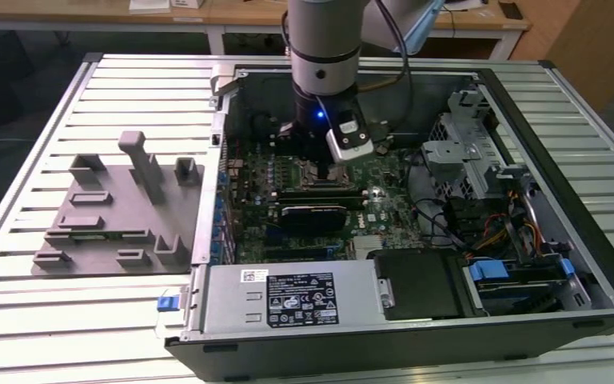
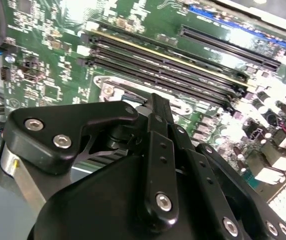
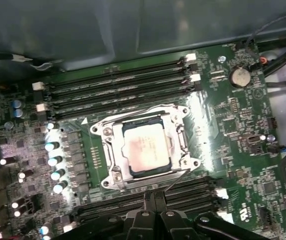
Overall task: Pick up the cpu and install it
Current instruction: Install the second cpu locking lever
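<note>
I am hanging over the open computer case point(image 1: 563, 200), with my gripper point(image 3: 154, 199) just above the motherboard point(image 3: 223, 115) and close to the socket frame point(image 3: 145, 150). In the first wrist view my two fingertips point(image 3: 148, 200) stand pressed together with no gap that I can see, and nothing is between them, so my hand is closed and empty. The cpu point(image 3: 144, 148) lies flat inside the socket frame, its silvery top facing up, between the long memory slots point(image 3: 118, 87) on both sides. It seems to be already seated there, though I cannot tell if the frame is locked down on it. I judge this chip to be light and completely stiff, a thin metal plate that will not bend. The top looks smooth, so it may slide under my pads. The underside and the socket contacts should be fragile, and a small tilt could damage them. The safe place to hold it, I think, is on two opposite edges of the dark rim, keeping it level. The grey plastic fixture point(image 1: 115, 208) stands on the table point(image 1: 51, 320), right beside the case.
</note>
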`<move>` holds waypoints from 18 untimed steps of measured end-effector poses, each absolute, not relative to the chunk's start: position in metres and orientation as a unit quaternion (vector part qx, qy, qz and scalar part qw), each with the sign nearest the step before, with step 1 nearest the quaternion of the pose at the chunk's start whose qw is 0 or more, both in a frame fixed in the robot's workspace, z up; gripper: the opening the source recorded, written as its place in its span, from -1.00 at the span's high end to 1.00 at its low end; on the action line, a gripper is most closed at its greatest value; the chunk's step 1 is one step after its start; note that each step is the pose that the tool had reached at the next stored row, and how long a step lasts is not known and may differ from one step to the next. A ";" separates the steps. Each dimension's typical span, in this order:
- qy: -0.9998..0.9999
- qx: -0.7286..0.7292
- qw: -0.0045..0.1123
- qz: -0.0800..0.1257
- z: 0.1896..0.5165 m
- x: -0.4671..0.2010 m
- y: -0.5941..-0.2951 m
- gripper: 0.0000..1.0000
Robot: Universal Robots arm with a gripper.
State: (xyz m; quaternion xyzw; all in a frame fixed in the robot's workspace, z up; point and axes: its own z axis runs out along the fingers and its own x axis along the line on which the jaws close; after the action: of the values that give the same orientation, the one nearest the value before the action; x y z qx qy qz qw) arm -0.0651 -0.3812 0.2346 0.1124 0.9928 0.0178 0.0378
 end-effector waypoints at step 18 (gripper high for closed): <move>0.993 0.112 0.038 0.018 0.226 -0.081 -0.381 0.79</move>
State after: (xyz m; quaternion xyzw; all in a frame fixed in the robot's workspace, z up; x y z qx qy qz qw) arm -0.0807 -0.3812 0.2257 0.1124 0.9928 0.0179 0.0379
